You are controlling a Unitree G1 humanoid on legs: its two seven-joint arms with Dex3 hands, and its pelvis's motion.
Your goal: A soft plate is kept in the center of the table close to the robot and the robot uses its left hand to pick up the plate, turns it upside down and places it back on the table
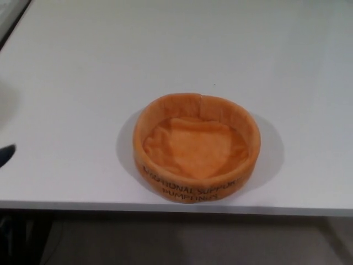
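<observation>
One soft orange plate [196,148] is seen on the white table [182,49], resting near the table's front edge, at about 6 o'clock from the table's middle. It is set upright, with its opening facing up and its padded wall standing all round a creased fabric floor. Black lettering is printed on the near side of the wall; the words "SUPPORT" and "DUMPLINGS" can be partly read, the rest being blurred. A soft shadow is cast around the plate on the table top.

At about 9 o'clock from the plate, well apart from it at the picture's left border, a small dark tip of the left hand [6,154] is shown over the table. So little of it is visible that whether its fingers are apart or together cannot be told. Nothing is touched by it. The right hand is not seen.

Farther off, at 11 o'clock, a dark strip [12,19] is glimpsed beyond the table's left edge.
</observation>
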